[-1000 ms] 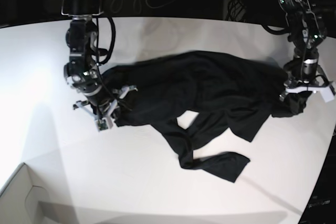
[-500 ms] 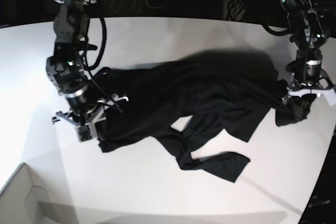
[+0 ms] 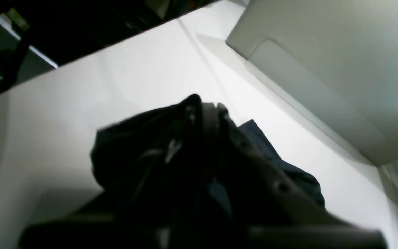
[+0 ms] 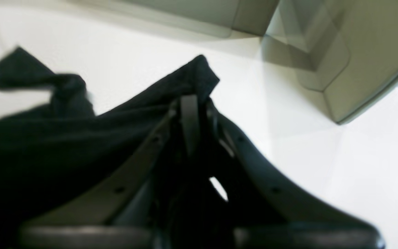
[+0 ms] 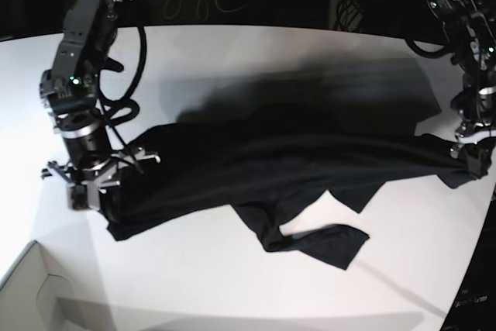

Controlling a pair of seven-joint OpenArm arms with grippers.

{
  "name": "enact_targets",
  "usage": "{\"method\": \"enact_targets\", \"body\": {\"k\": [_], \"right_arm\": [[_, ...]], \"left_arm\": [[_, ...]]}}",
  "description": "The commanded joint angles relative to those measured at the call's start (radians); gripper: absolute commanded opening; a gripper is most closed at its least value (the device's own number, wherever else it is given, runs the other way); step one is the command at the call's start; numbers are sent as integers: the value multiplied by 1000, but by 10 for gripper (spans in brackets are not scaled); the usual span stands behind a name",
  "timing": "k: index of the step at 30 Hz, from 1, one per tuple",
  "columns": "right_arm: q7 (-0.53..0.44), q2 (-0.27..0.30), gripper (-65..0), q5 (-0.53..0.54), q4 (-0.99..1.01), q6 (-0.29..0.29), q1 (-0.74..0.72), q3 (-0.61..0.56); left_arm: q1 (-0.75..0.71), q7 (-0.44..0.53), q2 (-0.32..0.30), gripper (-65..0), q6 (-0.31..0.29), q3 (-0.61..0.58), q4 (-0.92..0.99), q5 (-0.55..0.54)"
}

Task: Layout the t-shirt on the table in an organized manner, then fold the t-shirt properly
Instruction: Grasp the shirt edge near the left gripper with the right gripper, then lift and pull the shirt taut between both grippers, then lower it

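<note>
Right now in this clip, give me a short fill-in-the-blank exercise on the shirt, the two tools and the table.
1. The t-shirt is coloured ____.
2. The left tool and right tool are both shut on the ____.
3. The garment is stretched between the tools, while a loose sleeve end lies on the ____ table.
4. In the base view's lower left corner sits a white ____.

Missing words: black; t-shirt; white; box

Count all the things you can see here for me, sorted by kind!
Robot arms with a gripper: 2, the left gripper and the right gripper, each shut on the shirt
Black shirt: 1
White table: 1
White box at the table corner: 1
Total: 5
</note>
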State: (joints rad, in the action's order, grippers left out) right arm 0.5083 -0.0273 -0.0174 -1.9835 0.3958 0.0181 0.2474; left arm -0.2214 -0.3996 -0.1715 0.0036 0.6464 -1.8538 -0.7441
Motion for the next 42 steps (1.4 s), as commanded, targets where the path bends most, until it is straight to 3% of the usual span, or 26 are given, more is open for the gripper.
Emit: {"method": "enact_targets", "body": {"k": [1,12,23,32,42], "right_arm": [[-33,5,-650,26,-23,-5,3,5],[-40,5,-650,156,-17,-5,217,7],[-40,5,-650,164,48,-5,309,5],[-40,5,-650,164,72,-5,320,7],[-40,5,-650,164,79,-5,320,8]], "left_arm": [[-11,31,-13,-648,-7,6,-24,-7],[-123,31,-1,-648,-9,-6,-13,-7],[-172,29,-4,-646,-9,-52,30,-5],[-151,-158,-3,-647,-9,-46,30,-7],[-192,-161,0,-648,-9,-12,26,-9]]}}
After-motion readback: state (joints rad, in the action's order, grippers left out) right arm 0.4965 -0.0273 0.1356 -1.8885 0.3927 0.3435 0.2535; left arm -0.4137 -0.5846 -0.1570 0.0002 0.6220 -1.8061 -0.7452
